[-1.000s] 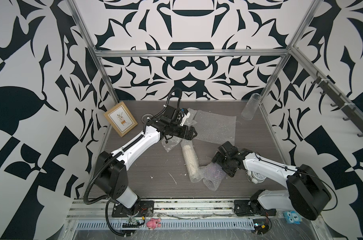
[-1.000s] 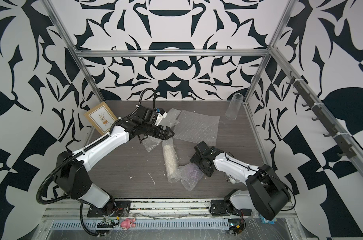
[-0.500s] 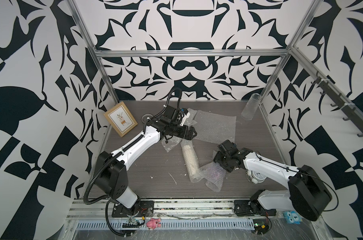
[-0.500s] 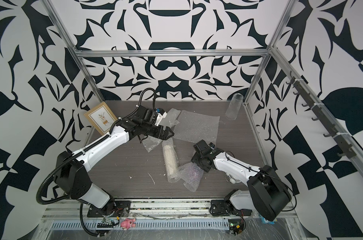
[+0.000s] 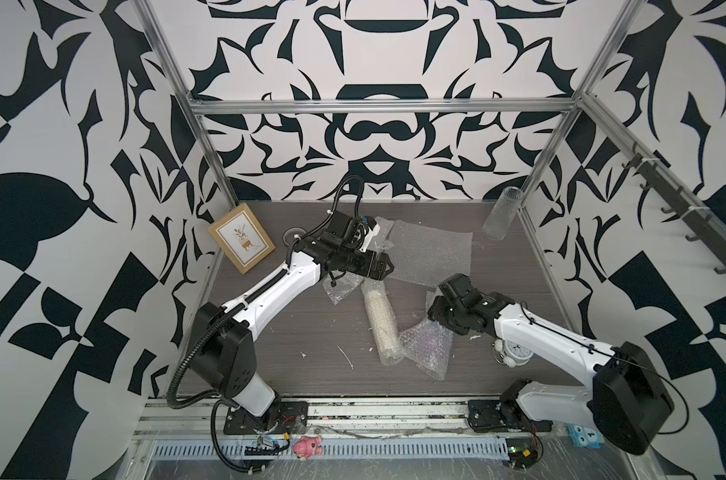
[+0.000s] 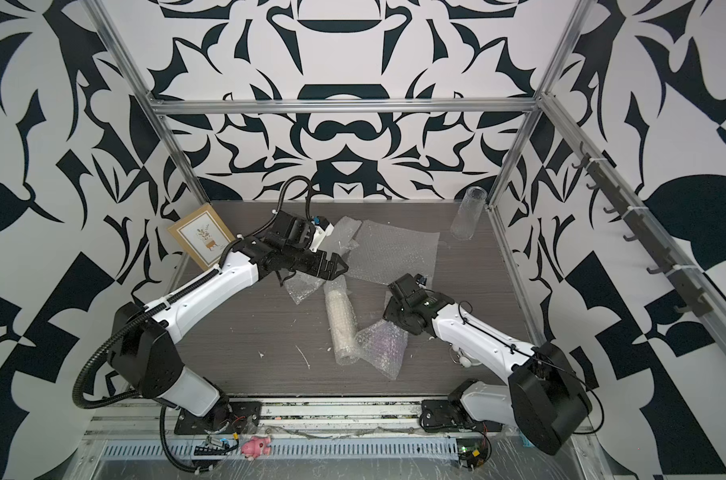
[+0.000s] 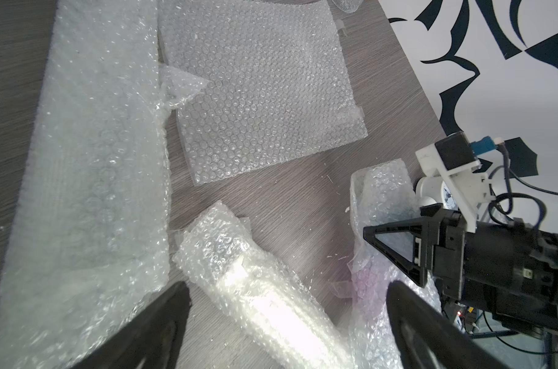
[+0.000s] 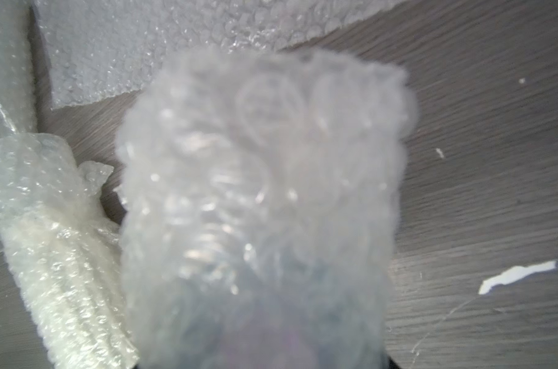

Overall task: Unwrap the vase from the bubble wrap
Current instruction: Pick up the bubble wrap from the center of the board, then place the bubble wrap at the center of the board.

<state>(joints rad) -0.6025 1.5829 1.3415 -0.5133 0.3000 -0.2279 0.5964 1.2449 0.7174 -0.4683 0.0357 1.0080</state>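
Top view: vase [image 5: 380, 320] lies front-to-back; left gripper [image 5: 386, 266] gapes, right gripper [image 5: 432, 309] pinches bubble wrap [image 5: 425, 345].

White arm links [image 5: 278, 286], black joints [image 5: 224, 353], ribbed black cable [image 5: 187, 362]

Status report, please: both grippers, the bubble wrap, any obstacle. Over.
Left gripper open, near far end of vase. Right gripper at loose bubble wrap flap, grip unclear. Vase lies flat, not yet unwrapped. Spare sheet apart from it.
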